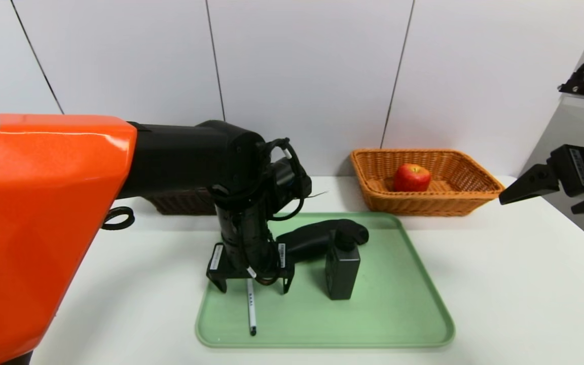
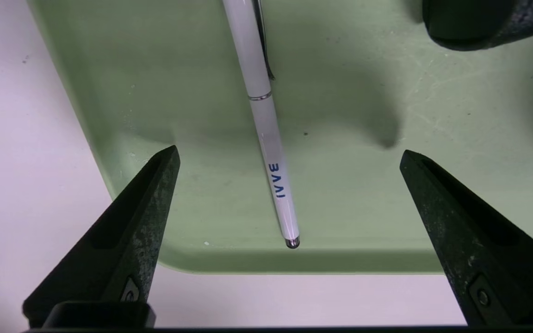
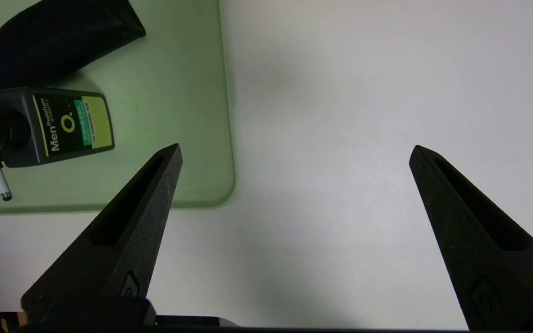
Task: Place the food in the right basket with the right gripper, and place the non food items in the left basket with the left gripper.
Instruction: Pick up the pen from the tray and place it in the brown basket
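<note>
Left gripper (image 1: pixel 251 289): pointing straight down over the near-left part of the tray, jaws released and spread wide, one on each side of the pen; nothing is grasped.
Pen (image 2: pixel 266 129): slim and white with blue lettering, lying flat on the tray, its dark tip toward the tray's near rim (its far end is hidden under the gripper in the head view).
Tray (image 1: pixel 398 314): pale green, round-cornered, at the middle of the white counter (image 1: pixel 515 284).
Scanner-like device (image 1: pixel 322 238): black, angled, lying on the far part of the tray just right of the left gripper.
Bottle (image 1: pixel 342 271): small, black, capped, near the tray's middle, just in front of the device; whether the two touch cannot be told.
Apple (image 1: pixel 411 177): red with yellowish patches, resting inside the right basket.
Right basket (image 1: pixel 474 195): orange-tan wicker, at the far right of the counter beside the wall.
Left basket (image 1: pixel 180 203): dark brown wicker, at the far left, mostly hidden behind the left arm.
Right gripper (image 3: pixel 294 152): held high at the right edge of the scene, tilted down over bare counter to the right of the tray, jaws released and empty.
</note>
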You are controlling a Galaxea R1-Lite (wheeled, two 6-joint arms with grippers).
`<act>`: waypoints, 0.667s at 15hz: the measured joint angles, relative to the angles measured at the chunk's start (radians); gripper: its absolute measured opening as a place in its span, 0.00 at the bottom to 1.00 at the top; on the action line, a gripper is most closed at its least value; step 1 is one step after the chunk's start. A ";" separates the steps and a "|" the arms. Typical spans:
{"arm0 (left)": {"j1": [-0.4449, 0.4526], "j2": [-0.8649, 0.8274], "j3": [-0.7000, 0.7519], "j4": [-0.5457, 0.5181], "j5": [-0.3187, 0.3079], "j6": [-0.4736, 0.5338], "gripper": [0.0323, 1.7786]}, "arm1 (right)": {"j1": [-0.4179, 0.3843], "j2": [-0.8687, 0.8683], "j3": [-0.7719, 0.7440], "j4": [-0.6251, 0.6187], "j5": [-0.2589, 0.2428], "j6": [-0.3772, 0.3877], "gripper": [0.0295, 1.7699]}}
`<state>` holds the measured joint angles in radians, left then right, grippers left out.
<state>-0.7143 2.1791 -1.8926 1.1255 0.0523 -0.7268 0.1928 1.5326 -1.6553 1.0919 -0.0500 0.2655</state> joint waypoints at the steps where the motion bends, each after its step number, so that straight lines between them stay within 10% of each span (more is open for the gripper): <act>1: 0.005 -0.001 0.001 0.000 -0.008 0.001 0.95 | 0.000 0.002 0.000 0.000 0.000 -0.001 0.96; 10: 0.018 -0.001 0.023 -0.004 0.005 0.004 0.95 | 0.000 0.011 0.000 -0.009 0.000 -0.006 0.96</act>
<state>-0.6966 2.1779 -1.8694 1.1217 0.0572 -0.7226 0.1928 1.5438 -1.6553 1.0828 -0.0500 0.2591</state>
